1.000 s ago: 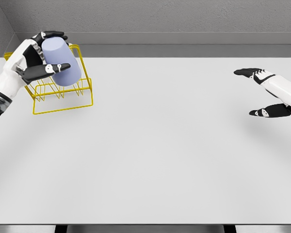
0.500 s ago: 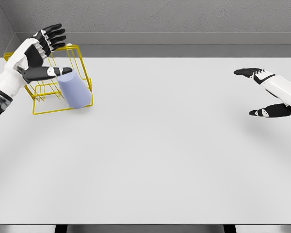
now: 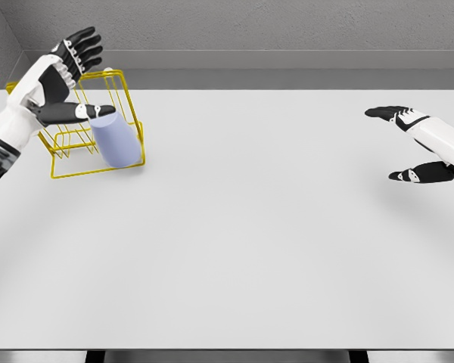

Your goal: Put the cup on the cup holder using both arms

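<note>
White table (image 3: 257,227) seen from above, filling most of the head view, with a grey wall behind. At far left, near the back edge: a yellow wire cup holder (image 3: 129,94), an open rack of thin rods. Inside the holder, toward its right front corner: a pale lavender cup (image 3: 116,139), tilted, leaning against the wire frame, closed end uppermost so far as can be told. Just above and left of the cup: left hand (image 3: 54,83), white with black fingers, entering from the left edge. Fingers (image 3: 83,47) spread wide and pointing up and to the right, clear of the cup; thumb (image 3: 79,112) stretched out sideways with its tip at the cup's upper rim, touching or only just beside it, impossible to tell which. Nothing grasped. At far right, well apart from holder and cup: right hand (image 3: 416,144), reaching in from the right edge, hovering over bare table. Fingers (image 3: 386,112) relaxed and extended toward the left, thumb (image 3: 408,175) lower down, a wide gap between them, nothing held.
</note>
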Controlling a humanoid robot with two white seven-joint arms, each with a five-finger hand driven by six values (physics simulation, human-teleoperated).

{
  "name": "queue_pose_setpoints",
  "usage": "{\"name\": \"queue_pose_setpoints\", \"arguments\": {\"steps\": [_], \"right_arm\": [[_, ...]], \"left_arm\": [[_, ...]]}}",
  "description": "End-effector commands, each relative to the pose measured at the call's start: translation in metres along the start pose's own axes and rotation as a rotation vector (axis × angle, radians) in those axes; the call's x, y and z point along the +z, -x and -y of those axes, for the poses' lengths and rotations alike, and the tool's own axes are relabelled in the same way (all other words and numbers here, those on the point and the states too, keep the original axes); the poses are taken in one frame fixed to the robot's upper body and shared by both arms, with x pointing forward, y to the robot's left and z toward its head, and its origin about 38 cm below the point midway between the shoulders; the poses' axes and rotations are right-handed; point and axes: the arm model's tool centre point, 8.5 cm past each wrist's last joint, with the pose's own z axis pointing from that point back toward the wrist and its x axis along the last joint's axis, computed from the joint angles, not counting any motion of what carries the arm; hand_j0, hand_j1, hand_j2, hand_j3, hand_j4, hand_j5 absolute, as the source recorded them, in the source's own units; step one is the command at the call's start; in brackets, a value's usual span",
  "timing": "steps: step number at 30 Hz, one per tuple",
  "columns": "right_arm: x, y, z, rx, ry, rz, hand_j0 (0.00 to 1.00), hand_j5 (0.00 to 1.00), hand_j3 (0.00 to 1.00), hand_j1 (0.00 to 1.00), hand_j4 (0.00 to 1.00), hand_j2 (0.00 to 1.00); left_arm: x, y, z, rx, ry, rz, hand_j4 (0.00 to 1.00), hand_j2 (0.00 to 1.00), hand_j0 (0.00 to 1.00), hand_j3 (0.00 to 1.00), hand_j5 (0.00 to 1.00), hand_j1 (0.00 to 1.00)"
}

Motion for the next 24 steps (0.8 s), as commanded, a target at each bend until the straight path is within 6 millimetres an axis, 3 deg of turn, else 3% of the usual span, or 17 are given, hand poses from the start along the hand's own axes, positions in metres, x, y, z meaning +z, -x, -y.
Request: {"name": "queue_pose_setpoints", "arguments": {"steps": [1,5,10,22,24], "right_arm": [[0.000,0.000,0.001,-0.005,0.005,0.001,1.00,1.00,1.00,1.00,1.00,1.00],[0.001,0.000,0.000,-0.007,0.003,-0.001,1.00,1.00,1.00,1.00,1.00,1.00],[0.001,0.001,-0.002,-0.011,0.001,-0.002,1.00,1.00,1.00,1.00,1.00,1.00],[0.001,0.001,-0.002,-0.011,0.001,-0.002,1.00,1.00,1.00,1.00,1.00,1.00],[0.001,0.000,-0.001,-0.011,0.002,-0.001,1.00,1.00,1.00,1.00,1.00,1.00]], "left_arm": [[0.002,-0.016,0.002,-0.009,0.011,0.118,1.00,1.00,1.00,1.00,1.00,1.00],[0.012,-0.022,0.010,0.000,0.024,0.225,1.00,1.00,1.00,1.00,1.00,1.00],[0.038,0.007,0.026,-0.010,0.055,0.139,1.00,1.00,1.00,1.00,1.00,1.00],[0.093,0.014,0.002,-0.081,0.044,-0.002,1.00,1.00,1.00,1.00,1.00,1.00],[0.094,0.015,0.001,-0.085,0.043,-0.006,1.00,1.00,1.00,1.00,1.00,1.00]]}}
